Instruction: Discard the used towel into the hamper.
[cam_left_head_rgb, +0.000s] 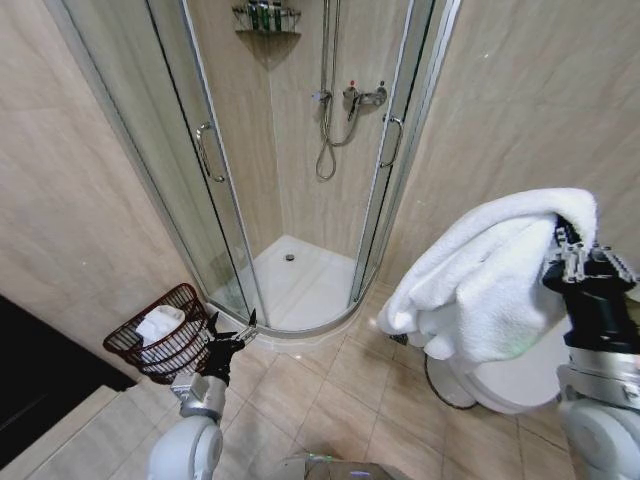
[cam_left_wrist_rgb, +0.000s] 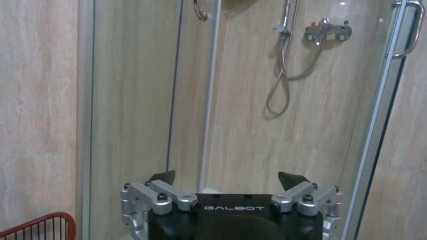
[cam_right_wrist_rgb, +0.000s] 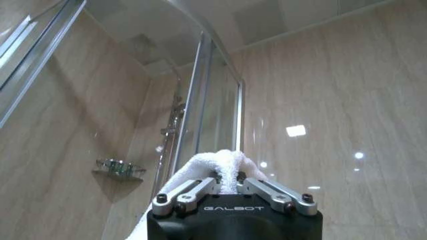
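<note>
Towel (cam_left_head_rgb: 480, 285) pinched in right claw (cam_left_head_rgb: 562, 236) — far from hamper (cam_left_head_rgb: 160, 335).

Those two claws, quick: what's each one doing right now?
Left end effector: open, empty, beside the hamper.
Right end effector: closed on the towel, held up high.

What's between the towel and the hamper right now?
Nothing standing on the floor. The right gripper holds the towel high on the right; the left gripper hovers open beside the hamper, on the towel's side.
</note>
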